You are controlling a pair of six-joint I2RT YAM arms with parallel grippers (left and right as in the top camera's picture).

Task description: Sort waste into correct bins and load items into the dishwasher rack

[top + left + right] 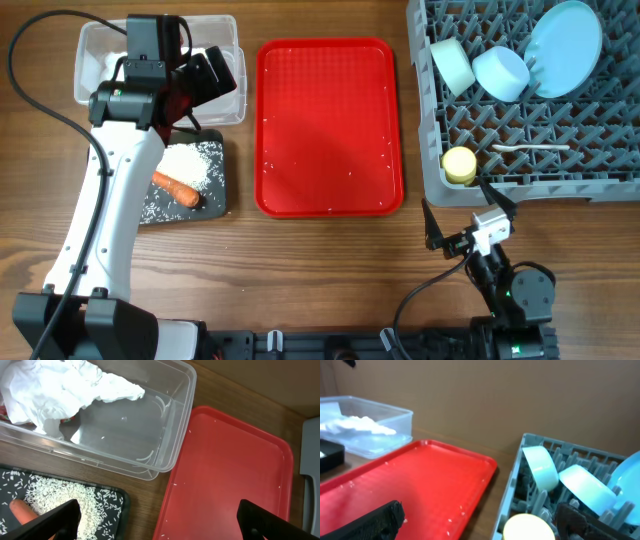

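The clear tub (226, 108) at the back left holds crumpled white napkins (60, 387) and a bit of red wrapper (67, 419). The black tray (220, 190) in front of it holds white rice (190, 165) and an orange carrot piece (176, 188). The grey rack (560, 170) at the right holds the pale green bowl (452, 65), light blue bowl (500, 73), light blue plate (563, 47), yellow cup (459, 165) and white spoon (530, 148). My left gripper (157, 520) is open and empty above the tub's near edge. My right gripper (468, 212) is open and empty in front of the rack.
A red serving tray (330, 125) lies in the middle with a few stray rice grains on it. The left arm (110, 200) reaches over the black tray. Cables run along the left and front of the wooden table.
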